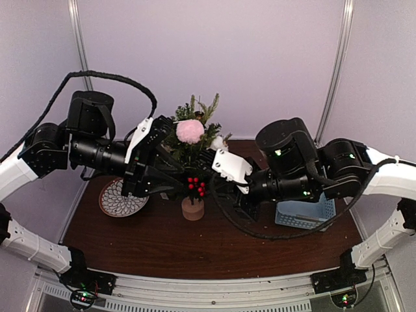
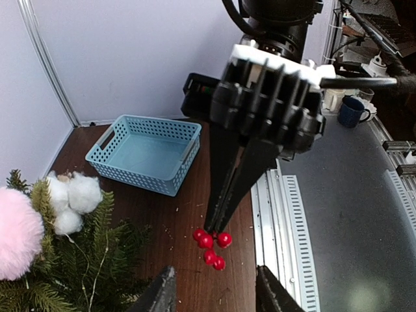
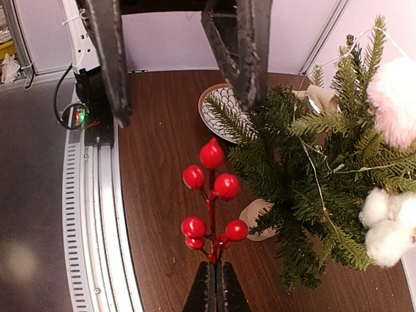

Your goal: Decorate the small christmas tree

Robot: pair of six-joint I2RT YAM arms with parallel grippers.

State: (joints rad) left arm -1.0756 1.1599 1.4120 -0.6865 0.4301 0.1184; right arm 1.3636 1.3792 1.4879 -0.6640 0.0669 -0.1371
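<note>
The small christmas tree (image 1: 195,140) stands mid-table on a pale wooden stump (image 1: 192,208). It carries a pink pompom (image 1: 190,130) and white cotton balls (image 1: 218,142). My right gripper (image 3: 216,283) is shut on the stem of a red berry sprig (image 3: 211,188) and holds it above the table, just in front of the tree's lower branches (image 3: 305,182). My left gripper (image 2: 214,300) is open and empty, facing the sprig (image 2: 211,246) from the other side. Its two fingers (image 3: 240,45) hang above the sprig in the right wrist view.
A blue plastic basket (image 1: 305,213), empty inside (image 2: 146,153), sits at the right behind the right arm. A patterned round plate (image 1: 121,197) lies left of the stump. A metal rail (image 2: 286,214) runs along the table's near edge.
</note>
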